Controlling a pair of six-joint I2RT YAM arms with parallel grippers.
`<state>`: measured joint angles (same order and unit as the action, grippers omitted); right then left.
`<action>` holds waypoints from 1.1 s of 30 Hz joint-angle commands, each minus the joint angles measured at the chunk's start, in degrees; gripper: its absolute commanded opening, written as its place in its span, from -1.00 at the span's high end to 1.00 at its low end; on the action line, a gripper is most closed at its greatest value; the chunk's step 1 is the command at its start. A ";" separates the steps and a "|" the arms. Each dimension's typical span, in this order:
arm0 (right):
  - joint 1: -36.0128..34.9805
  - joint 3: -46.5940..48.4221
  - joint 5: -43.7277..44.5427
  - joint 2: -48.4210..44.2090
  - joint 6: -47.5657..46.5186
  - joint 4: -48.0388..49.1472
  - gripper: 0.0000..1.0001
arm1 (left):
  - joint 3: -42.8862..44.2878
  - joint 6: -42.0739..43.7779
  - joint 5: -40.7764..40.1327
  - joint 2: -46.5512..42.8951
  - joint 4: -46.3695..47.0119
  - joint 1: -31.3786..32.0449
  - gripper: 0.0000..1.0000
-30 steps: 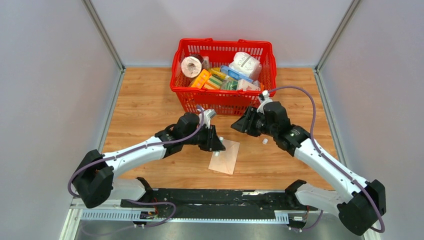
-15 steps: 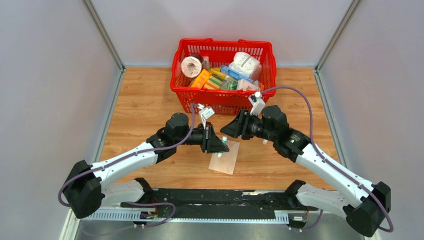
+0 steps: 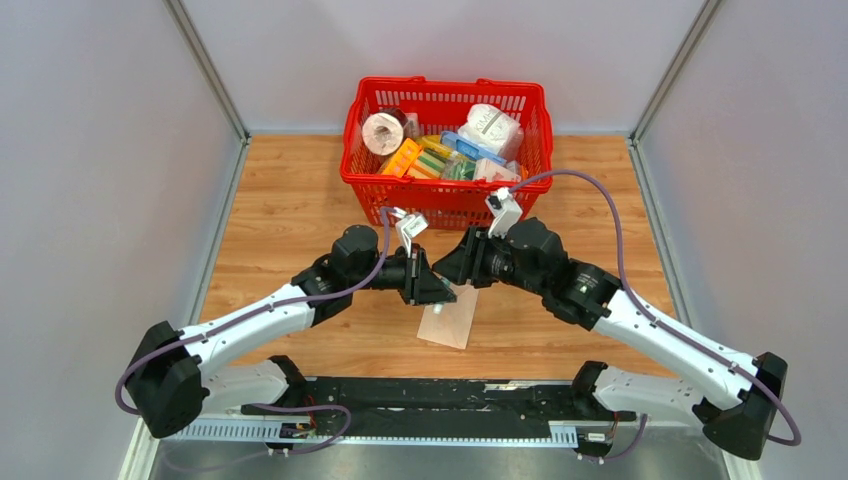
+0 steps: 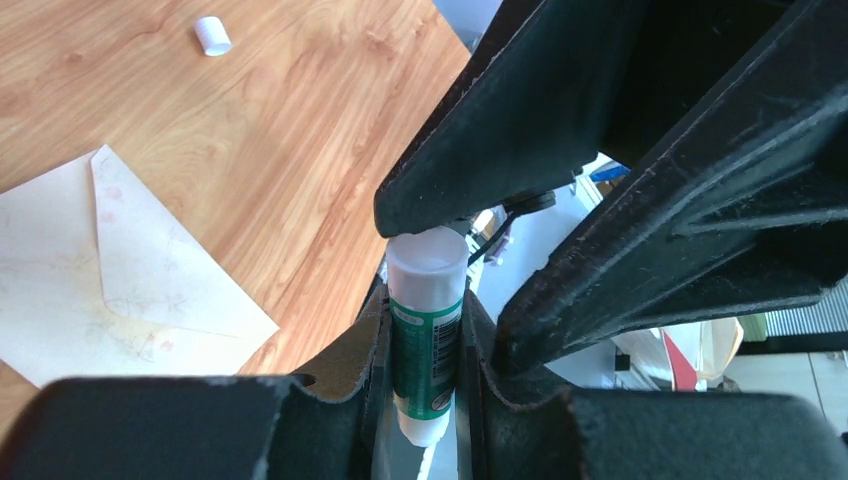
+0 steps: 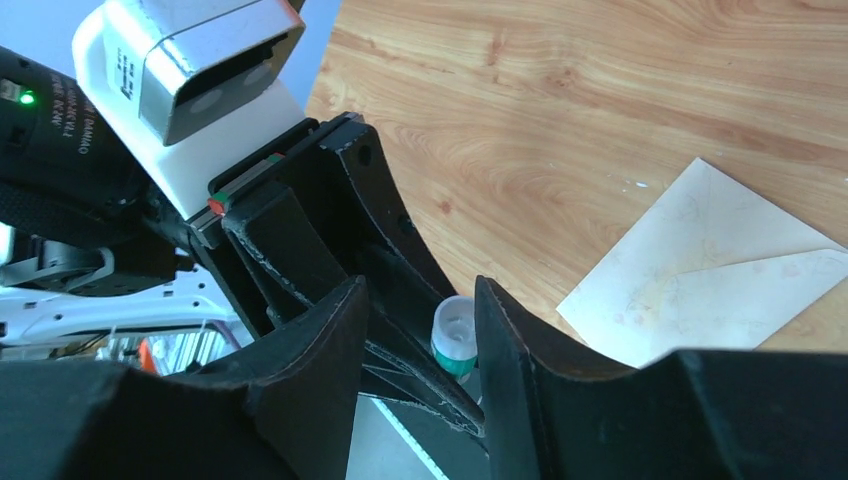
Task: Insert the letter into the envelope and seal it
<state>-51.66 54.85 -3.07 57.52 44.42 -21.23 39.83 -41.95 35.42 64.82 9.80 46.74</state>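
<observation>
1. Nearest to us, the envelope (image 3: 450, 322) lies flat on the wooden table (image 3: 290, 210), just in front of the two claws. Its diagonal seam lines face up. We cannot tell whether its flap is stuck down.
2. Just above the envelope's far end, the left claw (image 4: 422, 300) is closed narrowly on a glue stick (image 4: 428, 350), a white tube with a green label. One finger presses each side of the tube. The stick's pale top juts out past the fingertips and points towards the other arm.
3. The right claw (image 5: 420, 290) meets it head-on from the opposite side. Its jaws stand partly apart, and the top of the glue stick sits in the gap between them. In the right wrist view the stick is close against one finger (image 5: 500, 330), with clear space to the other, so we see no grip there. In the left wrist view one right finger seems to touch the end of the stick.
4. A small white cap (image 4: 210, 35) lies on the bare wood beyond the envelope, apart from it.
5. Farthest off, a red basket (image 3: 450, 82) full of packets and rolls stands against the back wall.
</observation>
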 commanded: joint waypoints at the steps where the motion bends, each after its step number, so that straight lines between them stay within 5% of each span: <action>1: -2.13 3.16 8.16 1.19 -0.74 -3.20 0.08 | 3.41 2.05 -2.90 -1.45 -1.53 -0.07 1.00; 16: -6.26 8.69 16.34 6.12 0.22 -9.09 0.12 | 4.73 3.98 -7.12 -2.68 -4.09 -0.07 1.00; 21: -6.35 8.43 17.40 5.33 -0.91 -8.04 0.53 | 4.90 3.90 -6.68 -2.68 -4.44 -0.07 1.00; 27: -5.65 5.80 10.91 2.61 -7.93 -1.19 0.83 | 4.47 2.76 -3.09 -4.96 -1.20 -0.07 1.00; 33: 1.29 0.35 -10.61 -0.82 -10.68 9.00 0.88 | 2.97 -1.01 5.53 -9.00 7.49 -0.07 1.00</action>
<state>-54.35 58.24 0.49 58.89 38.09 -21.41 41.95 -40.23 32.01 59.86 7.14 46.39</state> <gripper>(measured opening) 0.220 0.274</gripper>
